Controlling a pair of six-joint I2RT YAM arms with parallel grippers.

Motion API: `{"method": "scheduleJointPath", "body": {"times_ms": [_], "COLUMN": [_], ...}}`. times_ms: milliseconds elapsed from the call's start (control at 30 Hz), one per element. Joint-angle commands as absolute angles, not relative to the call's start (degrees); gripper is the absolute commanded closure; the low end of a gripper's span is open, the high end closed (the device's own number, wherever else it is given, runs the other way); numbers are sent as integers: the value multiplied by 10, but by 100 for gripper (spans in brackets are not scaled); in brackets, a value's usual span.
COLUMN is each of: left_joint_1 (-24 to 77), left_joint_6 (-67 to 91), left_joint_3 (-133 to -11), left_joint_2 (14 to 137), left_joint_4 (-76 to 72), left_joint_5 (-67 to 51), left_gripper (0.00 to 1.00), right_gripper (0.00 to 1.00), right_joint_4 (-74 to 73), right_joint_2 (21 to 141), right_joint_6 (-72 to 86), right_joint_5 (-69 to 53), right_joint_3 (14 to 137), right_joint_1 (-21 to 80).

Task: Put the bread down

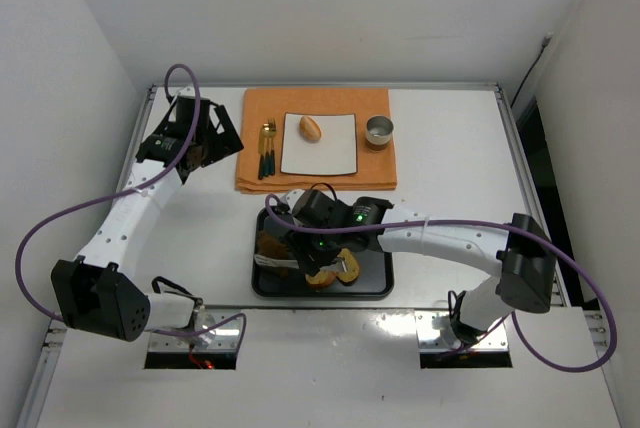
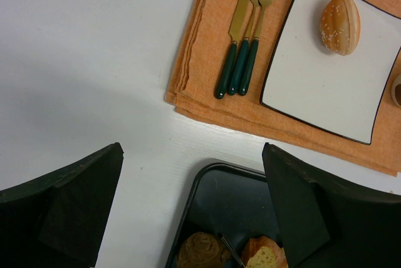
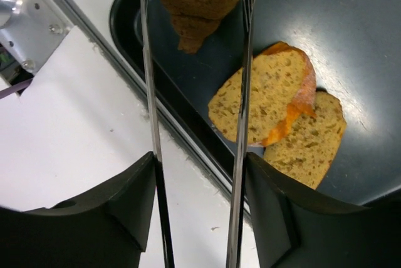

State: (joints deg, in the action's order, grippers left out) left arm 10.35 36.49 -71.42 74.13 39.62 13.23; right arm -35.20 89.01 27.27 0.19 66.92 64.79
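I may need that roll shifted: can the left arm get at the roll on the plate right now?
Probably yes. The left gripper is open and empty beside the mat, the roll lies bare on the plate, and only flat cutlery lies between them.

Robotics lab, white walled table (image 1: 450,148), bolted arms (image 1: 120,228), purple cables (image 1: 50,223)

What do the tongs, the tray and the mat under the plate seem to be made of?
Tongs: polished metal, probably steel; the thin blades shine like mirrors.
Tray: dark, smooth, slightly glossy; metal or plastic, I cannot tell which.
Mat: orange woven cloth; fine weave and folded, layered edges show.
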Motion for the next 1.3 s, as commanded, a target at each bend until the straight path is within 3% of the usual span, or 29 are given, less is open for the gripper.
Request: {"method": "scheduleJointPath", "body": {"times_ms": [0,267,533,800,967,1267], "left_joint_1": [97,97,91,91,91,91], "left_joint_6": [361,356,356,356,356,351], "left_joint_3": [-708,-714,-720,-720,-720,-720], "left_joint_2": [723,723,729,729,729,712], "left_joint_4": [383,383,383,383,383,388], "left_joint_5": [125,120,108,108,108,103], "left_gripper": [1,1,1,1,1,1], "right_gripper": [47,67,67,67,67,67], "right_joint_4": [-322,-348,-392,-400,-353,-309], "right_joint_2": [893,875,823,861,907,1059], "right_joint_6": [279,285,321,342,312,255], "right_joint_5": [0,63,244,351,344,286], "right_joint_3": [681,699,722,790,813,937], "right_joint_1": [654,654,640,540,448,371]}}
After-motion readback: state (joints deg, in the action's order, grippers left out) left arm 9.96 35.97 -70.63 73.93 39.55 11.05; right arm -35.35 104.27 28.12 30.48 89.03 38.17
